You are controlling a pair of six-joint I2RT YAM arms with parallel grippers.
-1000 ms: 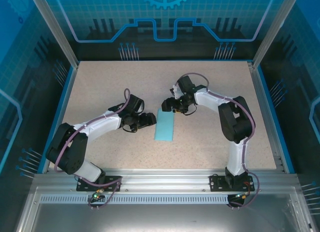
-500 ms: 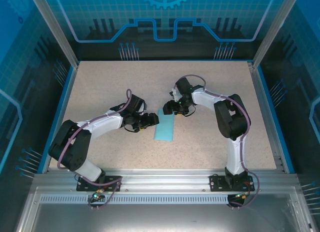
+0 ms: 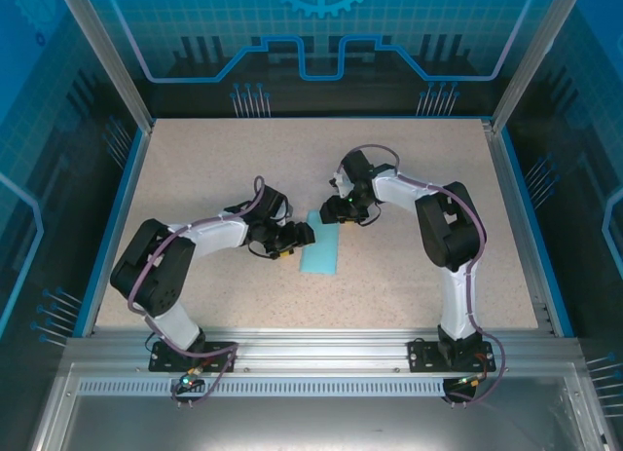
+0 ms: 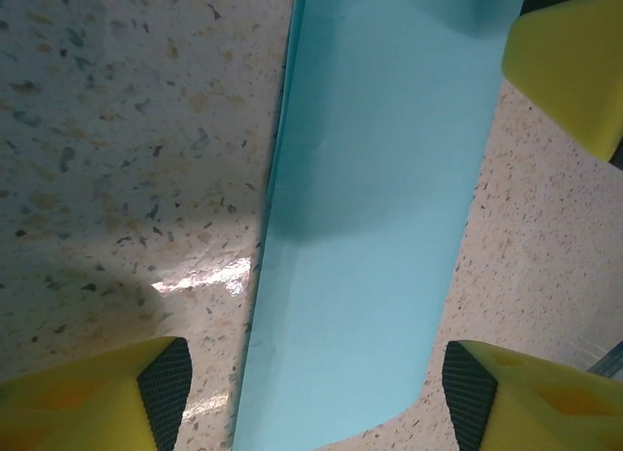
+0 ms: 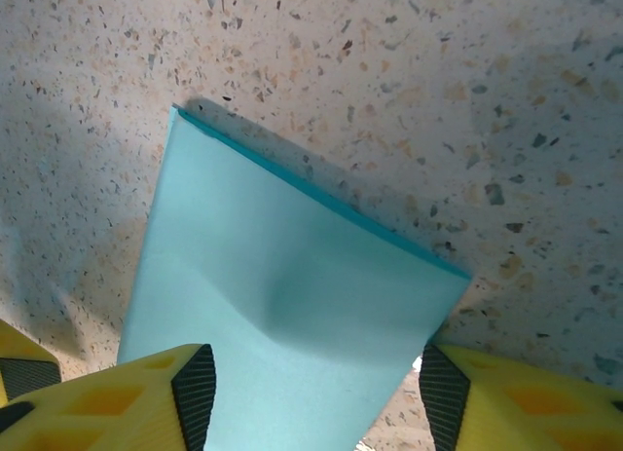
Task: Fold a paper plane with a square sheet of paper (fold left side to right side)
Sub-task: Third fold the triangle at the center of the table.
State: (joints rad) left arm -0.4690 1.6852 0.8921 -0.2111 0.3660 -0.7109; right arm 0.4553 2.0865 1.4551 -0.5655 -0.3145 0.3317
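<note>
Lying on the table [image 3: 195, 169], folded blue paper [image 3: 321, 252], left pincer [image 3: 298, 235] apart astride it, right pincer [image 3: 327, 210] apart likewise

The sheet of paper [image 3: 321, 248] is plain light blue, without pattern. The surface [image 3: 419, 169] is beige with fine dark and tan speckles. The left tool [image 3: 300, 235] and right tool [image 3: 327, 210] have yellow fingers [image 4: 68, 407] with black pads. The arms [image 3: 209, 235] are white and black.
</note>
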